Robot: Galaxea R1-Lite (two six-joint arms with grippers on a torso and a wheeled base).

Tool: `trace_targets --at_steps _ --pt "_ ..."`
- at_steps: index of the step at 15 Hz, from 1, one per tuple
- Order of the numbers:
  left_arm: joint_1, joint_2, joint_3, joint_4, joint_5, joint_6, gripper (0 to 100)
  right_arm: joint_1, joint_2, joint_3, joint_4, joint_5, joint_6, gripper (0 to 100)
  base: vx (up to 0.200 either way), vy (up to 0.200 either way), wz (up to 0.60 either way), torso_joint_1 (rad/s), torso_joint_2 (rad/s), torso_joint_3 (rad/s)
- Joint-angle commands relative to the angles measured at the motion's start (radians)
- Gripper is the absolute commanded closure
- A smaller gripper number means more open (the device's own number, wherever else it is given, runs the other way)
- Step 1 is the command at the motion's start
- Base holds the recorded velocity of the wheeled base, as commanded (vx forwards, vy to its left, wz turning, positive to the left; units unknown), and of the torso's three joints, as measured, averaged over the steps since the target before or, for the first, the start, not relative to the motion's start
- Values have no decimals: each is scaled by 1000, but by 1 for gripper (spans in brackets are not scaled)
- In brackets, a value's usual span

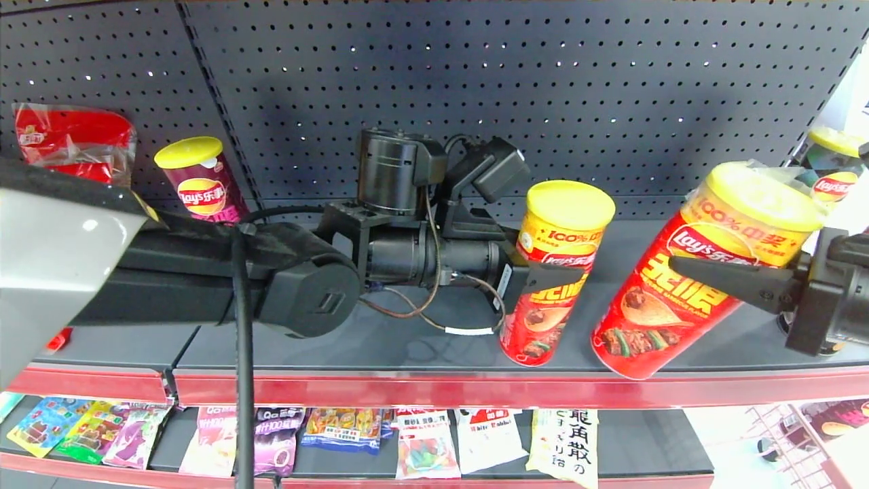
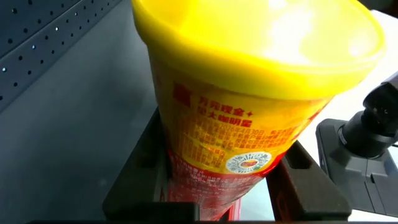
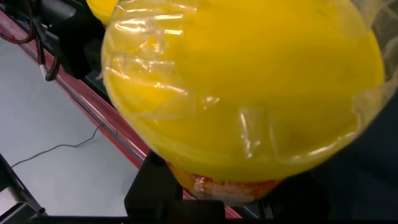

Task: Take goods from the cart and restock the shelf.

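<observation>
Your left pincer (image 1: 551, 273) is clamping the small red can (image 1: 562, 227), near-upright on the shelf (image 1: 380, 350) just behind its red lip (image 1: 339, 388). Your right pincer (image 1: 709, 272) is gripping the big can (image 1: 669, 326), tilting with its base at that lip. The right wrist view is showing crinkled wrap (image 3: 155, 93) over its lid (image 3: 280, 68).
</observation>
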Motion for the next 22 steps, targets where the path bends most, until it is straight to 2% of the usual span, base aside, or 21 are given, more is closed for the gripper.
trace_targets --at_steps 1,7,8,14,18,22 --pt "-1 -5 1 0 0 0 100 -8 27 -12 0 0 0 100 0 0 0 0 0 0" --pt "-2 -19 30 -1 -9 -3 100 -8 41 -15 -1 0 0 100 0 0 0 0 0 0" --pt "-2 -18 33 -3 -9 -1 0 -8 42 -15 -1 0 0 100 0 0 0 0 0 0" --pt "4 -27 67 -35 2 -29 0 -10 65 -35 -4 1 0 100 0 0 0 0 0 0" --pt "57 -88 233 -138 23 -23 0 -51 174 -115 -9 7 -5 100 0 0 0 0 0 0" --pt "93 -140 351 -233 32 -21 0 -67 297 -216 -7 12 -23 100 0 0 0 0 0 0"
